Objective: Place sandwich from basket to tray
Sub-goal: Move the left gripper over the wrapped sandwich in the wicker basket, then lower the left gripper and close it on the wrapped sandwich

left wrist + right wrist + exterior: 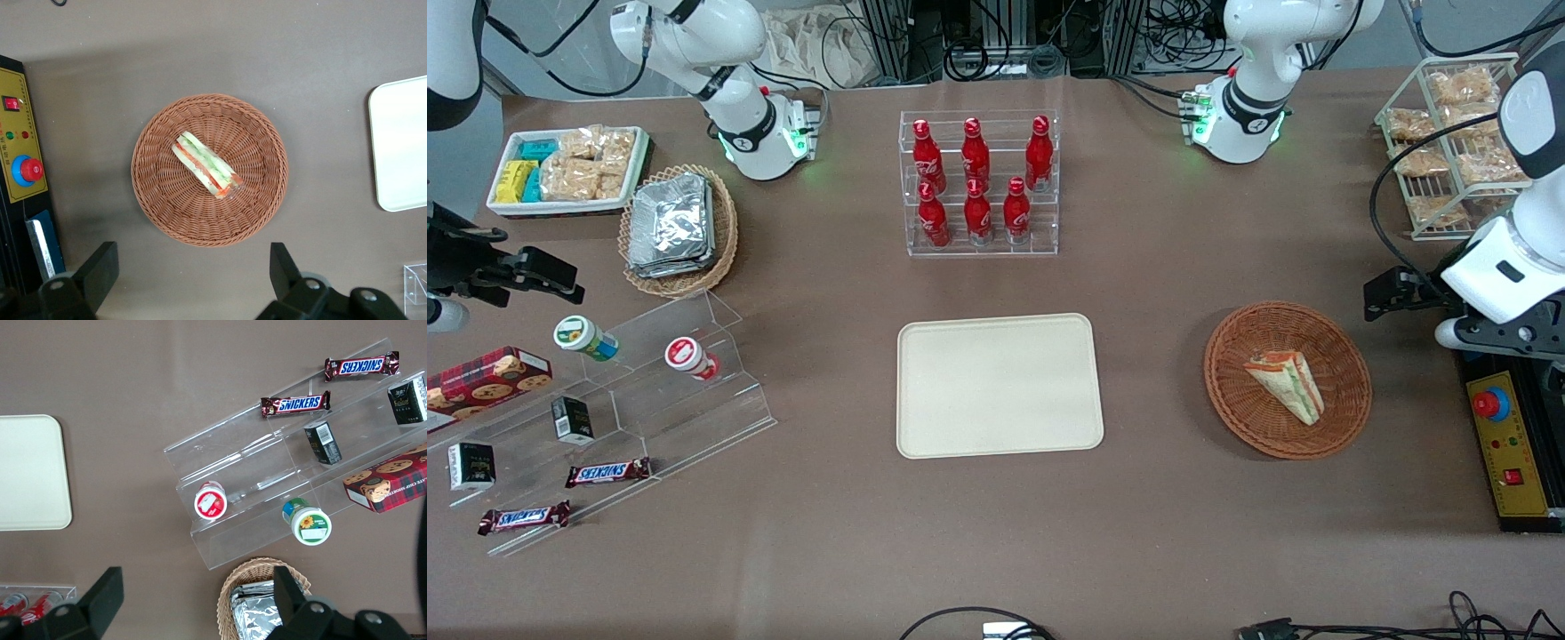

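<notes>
The sandwich (1286, 382), a clear-wrapped wedge with green and red filling, lies in the round reddish-brown wicker basket (1232, 391). Both show in the left wrist view, the sandwich (205, 165) in the middle of the basket (153, 200). The cream-beige tray (998, 385) lies flat beside the basket, toward the parked arm's end; its edge shows in the left wrist view (400, 147). My left gripper (1392, 295) hangs high over the table, just off the basket's rim toward the working arm's end. It is open and empty (192, 273), its fingers (100, 270) wide apart.
A control box with a red button (1507, 444) lies beside the basket at the working arm's end. A white wire rack of bagged snacks (1449, 147) stands farther from the camera. A clear rack of red bottles (978, 182) stands farther than the tray.
</notes>
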Controlling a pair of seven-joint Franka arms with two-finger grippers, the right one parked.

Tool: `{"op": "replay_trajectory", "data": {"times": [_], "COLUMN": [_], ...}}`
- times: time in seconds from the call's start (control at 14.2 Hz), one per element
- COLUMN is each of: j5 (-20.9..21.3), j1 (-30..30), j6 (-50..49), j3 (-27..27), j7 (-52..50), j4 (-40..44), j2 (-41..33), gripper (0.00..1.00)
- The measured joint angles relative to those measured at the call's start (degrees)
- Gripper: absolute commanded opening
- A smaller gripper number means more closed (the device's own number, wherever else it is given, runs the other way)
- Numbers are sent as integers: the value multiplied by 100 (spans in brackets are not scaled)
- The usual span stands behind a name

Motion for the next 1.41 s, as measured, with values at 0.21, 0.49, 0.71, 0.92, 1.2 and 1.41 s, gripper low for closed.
{"op": "replay_trajectory", "data": {"times": [0.21,0.49,0.71,0.92,1.2,1.41], "j5": [0,0,-3,-159,-224,-226], "j1": [-1,2,8,95,106,107], "j6": [-158,-278,165,1076,2481,2983], "j3": [-5,0,13,37,36,37], "j7": [-93,-791,-1440,-3082,-4416,-5054], "j4": [2,-67,-532,-1199,-2179,-2458], "j2": [3,188,331,355,488,842], "gripper": [100,100,100,100,100,100]}}
